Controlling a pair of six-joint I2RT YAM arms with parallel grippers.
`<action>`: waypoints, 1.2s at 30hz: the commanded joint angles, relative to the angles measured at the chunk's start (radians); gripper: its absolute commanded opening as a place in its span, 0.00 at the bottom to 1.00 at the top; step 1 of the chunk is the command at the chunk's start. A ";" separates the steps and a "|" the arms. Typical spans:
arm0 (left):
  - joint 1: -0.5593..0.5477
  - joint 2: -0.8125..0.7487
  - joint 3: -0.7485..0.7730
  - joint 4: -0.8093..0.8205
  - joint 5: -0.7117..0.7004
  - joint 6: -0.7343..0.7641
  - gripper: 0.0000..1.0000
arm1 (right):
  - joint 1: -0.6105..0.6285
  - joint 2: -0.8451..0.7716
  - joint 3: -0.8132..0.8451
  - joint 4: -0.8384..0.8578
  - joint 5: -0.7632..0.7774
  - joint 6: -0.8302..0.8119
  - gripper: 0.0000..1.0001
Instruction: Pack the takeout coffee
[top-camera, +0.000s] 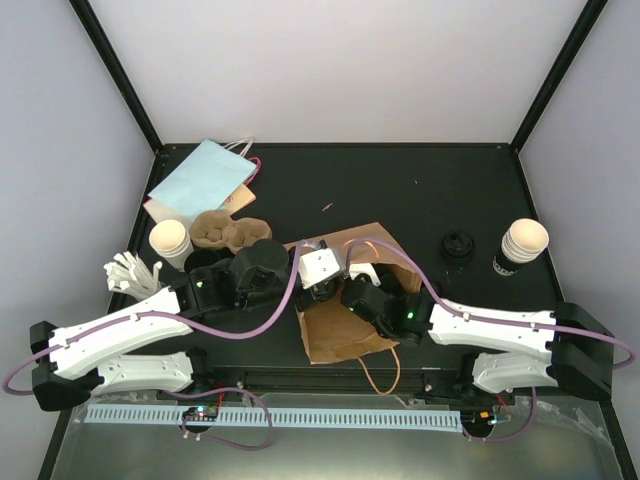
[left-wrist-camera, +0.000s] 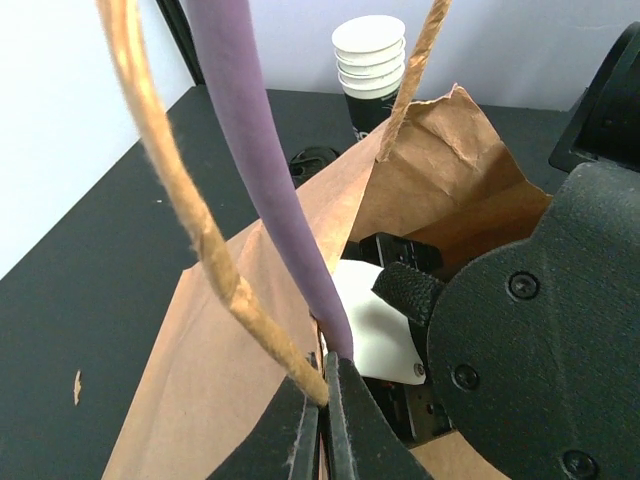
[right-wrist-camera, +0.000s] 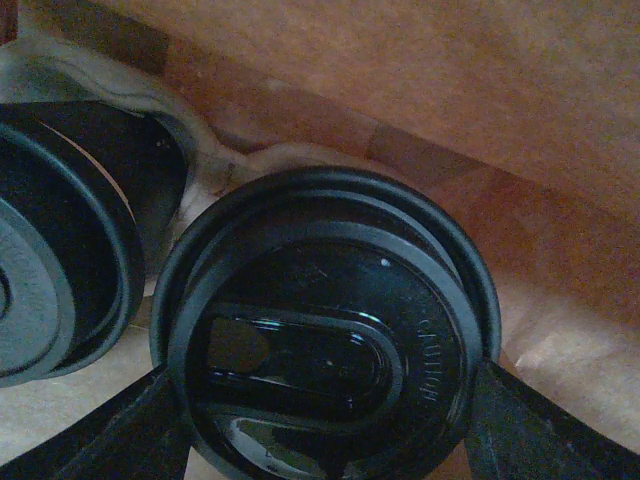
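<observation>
1. Top external view: at the far left of the worktop (top-camera: 400, 200) a pale-blue bag (top-camera: 203, 175) is seen lying flat. A stack of open cups (top-camera: 170, 240) and a moulded cardboard tray (top-camera: 228, 232) are set just in front of it.
2. In the left wrist view the left tool (left-wrist-camera: 325, 420) is seen closed narrow. The twine handle (left-wrist-camera: 200, 230) of the brown bag (left-wrist-camera: 250, 330) is pinched between its fingers. A purple cable (left-wrist-camera: 260, 150) is draped across the front of that view.
3. The brown bag is placed in the middle of the worktop, between the two arms. Its mouth is held open, and a black wrist is seen inside it from the left wrist view.
4. The right tool (right-wrist-camera: 330, 400) is reached inside the brown bag. In the right wrist view a coffee cup (right-wrist-camera: 325, 340) with a black lid is held between its fingers (right-wrist-camera: 530, 440). These are spread wide and set against the cup's two sides, below the rim of the lid. A second lidded cup (right-wrist-camera: 60, 280) is seen just beside it, toward the left edge of that view. Both are surrounded by brown paper.
5. At the right of the worktop a loose black lid (top-camera: 457, 245) and a second stack of cups (top-camera: 522, 243) are set near each other, apart from the brown bag.
</observation>
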 joint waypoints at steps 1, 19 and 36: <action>-0.009 0.005 0.047 0.016 0.049 -0.025 0.02 | -0.032 0.013 0.006 0.054 -0.005 0.010 0.43; -0.008 0.010 0.049 0.021 0.054 -0.055 0.01 | -0.043 0.000 -0.106 0.280 0.022 -0.064 0.42; -0.007 0.011 0.054 0.008 0.048 -0.056 0.02 | -0.041 0.038 -0.185 0.311 -0.018 0.049 0.40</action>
